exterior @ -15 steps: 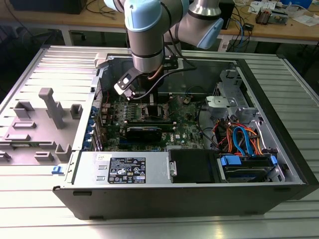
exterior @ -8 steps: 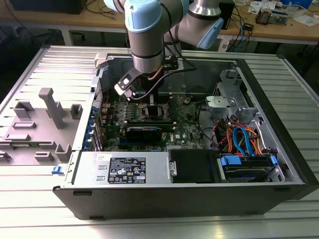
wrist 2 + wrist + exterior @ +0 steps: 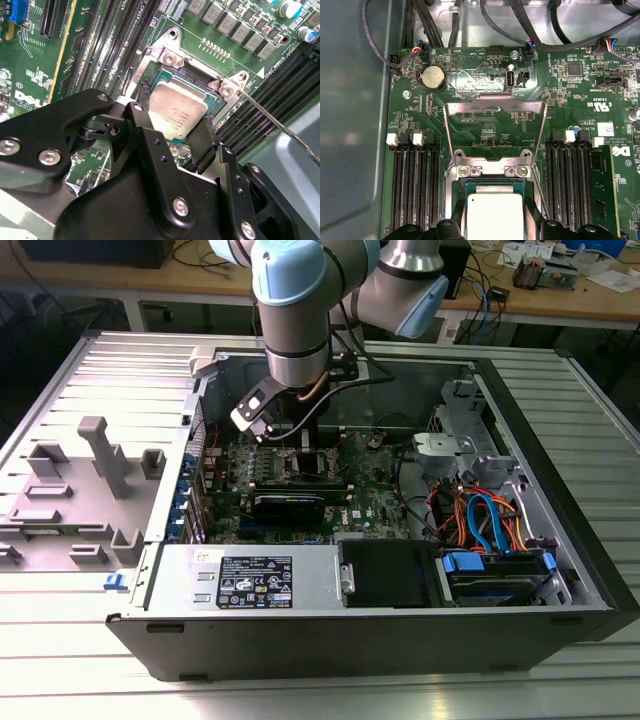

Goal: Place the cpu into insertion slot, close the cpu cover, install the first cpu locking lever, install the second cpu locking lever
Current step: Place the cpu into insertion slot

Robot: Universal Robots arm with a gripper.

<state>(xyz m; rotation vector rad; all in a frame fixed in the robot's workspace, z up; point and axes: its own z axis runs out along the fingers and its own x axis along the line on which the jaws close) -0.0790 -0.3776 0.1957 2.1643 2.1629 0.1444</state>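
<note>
The chip (image 3: 179, 112) is a small flat square with a pale silver-grey metal top and a thin green border around it. It lies level over the socket (image 3: 197, 80), whose dark rim shows past its far edge in the second wrist view. Whether it is fully seated or just above the contacts I cannot tell. The socket sits on the green circuit board (image 3: 470, 75), between two banks of long black memory slots (image 3: 415, 185).

The cover (image 3: 470, 107), a thin silver-grey metal frame with a large square window, stands swung open from its hinge at the socket's edge. It tilts back over the board, and the board shows through its window. A thin wire lever (image 3: 280, 126) slants away from one socket corner, out past the memory slots.

The gripper (image 3: 175, 122) hangs straight down over the socket. In the exterior view it (image 3: 305, 452) reaches deep into the open computer case (image 3: 560, 490) on the end of the arm (image 3: 295, 300). Its black fingers (image 3: 145, 135) are drawn in only as wide as the chip. In both wrist views one finger lies against each of two opposite edges, so the chip is gripped between them.
</note>
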